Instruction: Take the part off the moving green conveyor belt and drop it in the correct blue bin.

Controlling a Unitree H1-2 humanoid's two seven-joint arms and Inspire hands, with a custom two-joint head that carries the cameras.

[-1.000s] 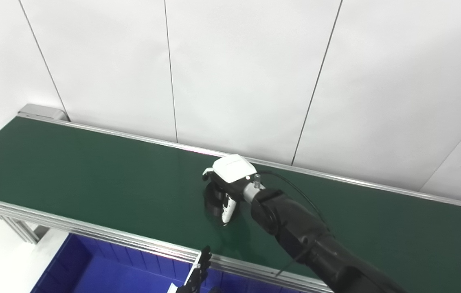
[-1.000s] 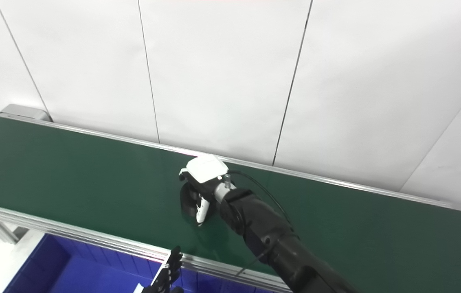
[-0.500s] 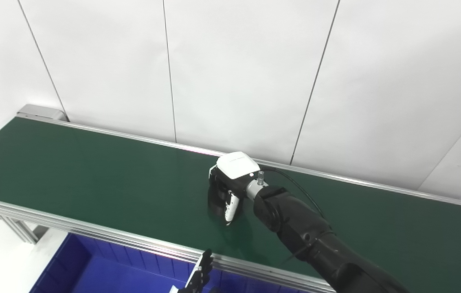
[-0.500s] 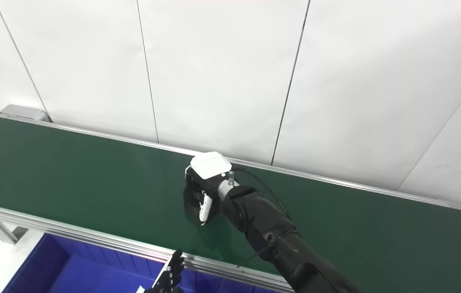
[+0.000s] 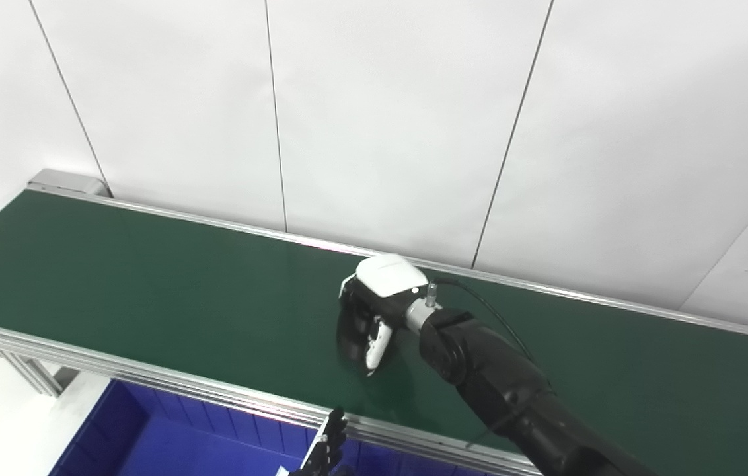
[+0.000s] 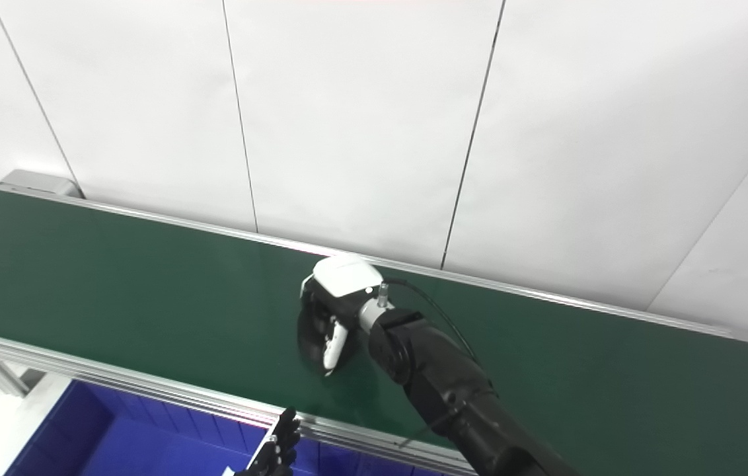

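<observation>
Part: a dark, blurred piece [image 5: 349,334] on the green conveyor belt [image 5: 149,291], near the middle of the belt's width, almost wholly wrapped by the right hand; its outline, long axis and heading cannot be told
Right hand fingers: the dark fingers [image 5: 355,312] curl down around the far and left sides of the part, the white-tipped thumb [image 5: 376,344] presses in from the near side; grasping the part
Contact: the part's lower edge sits at the belt surface; whether it is lifted clear cannot be told
Right hand pose: right hand [image 5: 374,307] knuckles up, white back plate uppermost, fingers pointing down and to the left
Right arm: black forearm [image 5: 499,390] comes in from the lower right edge and runs up-left across the belt to the wrist, a thin black cable [image 5: 480,305] looping behind it
Left hand: left hand [image 6: 275,453] only a few dark fingertips at the bottom edge, straight and slightly spread, touching nothing; the rest is out of frame
Blue bin: blue bin [image 5: 169,439] below the near rail of the belt, at lower left, well apart from the part
</observation>
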